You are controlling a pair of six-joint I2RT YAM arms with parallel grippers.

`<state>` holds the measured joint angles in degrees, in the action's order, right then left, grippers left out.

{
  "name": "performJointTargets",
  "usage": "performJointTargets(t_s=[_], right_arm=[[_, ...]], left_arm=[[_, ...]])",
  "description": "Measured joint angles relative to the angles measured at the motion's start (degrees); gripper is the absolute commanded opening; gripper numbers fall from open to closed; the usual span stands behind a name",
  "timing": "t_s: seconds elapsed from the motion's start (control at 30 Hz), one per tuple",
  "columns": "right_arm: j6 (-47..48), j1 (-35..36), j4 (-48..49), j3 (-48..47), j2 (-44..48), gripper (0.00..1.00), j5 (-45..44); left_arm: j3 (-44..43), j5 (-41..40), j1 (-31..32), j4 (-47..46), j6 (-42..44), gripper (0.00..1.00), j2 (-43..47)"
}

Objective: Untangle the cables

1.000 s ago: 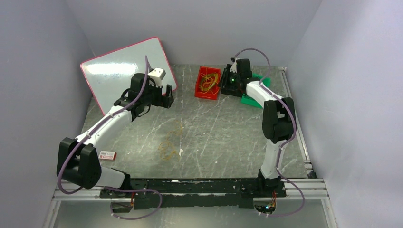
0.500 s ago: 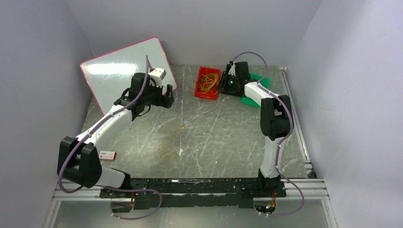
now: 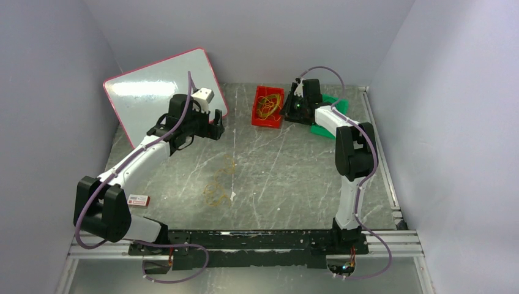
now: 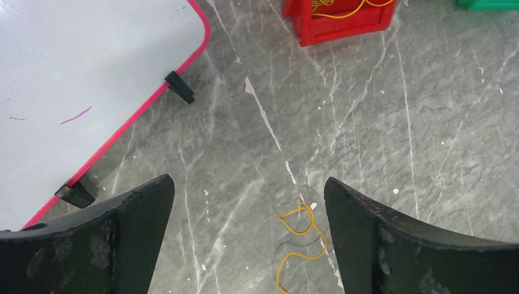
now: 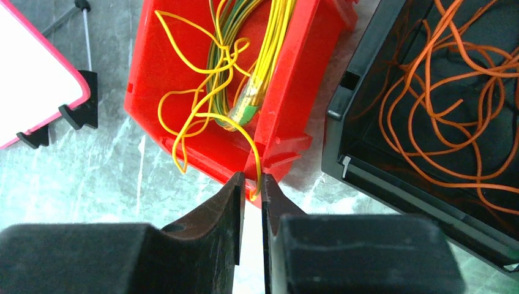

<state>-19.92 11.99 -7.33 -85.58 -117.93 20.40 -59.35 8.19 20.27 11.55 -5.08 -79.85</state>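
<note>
At red bin [image 5: 295, 104] rim, yellow cable [image 5: 259, 164] end dangles into right fingers' [image 5: 227, 205] slim gap. Gripped? Can't tell. Left fingers [image 4: 142, 211] wide open, empty, far off.

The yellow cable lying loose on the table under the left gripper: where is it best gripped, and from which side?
Probably at the small loop at the far end of the yellow cable, coming straight down with the open left gripper. It lies flat on the table, so only a vertical pinch across the strand can catch it.
</note>
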Motion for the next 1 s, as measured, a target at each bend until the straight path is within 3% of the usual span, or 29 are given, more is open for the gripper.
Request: performJointTargets(t_s=[0.5,1.0], right_arm=[[1.25,0.02,-1.03,0.00,0.90,0.02,-0.94],[3.39,2.21,-3.39,-2.51,2.93,0.00,-2.36]], left_arm=[[-0.02,0.00,0.00,0.39,0.20,0.96,0.00],[-0.24,0.04,0.00,0.46,0.20,0.96,-0.26]])
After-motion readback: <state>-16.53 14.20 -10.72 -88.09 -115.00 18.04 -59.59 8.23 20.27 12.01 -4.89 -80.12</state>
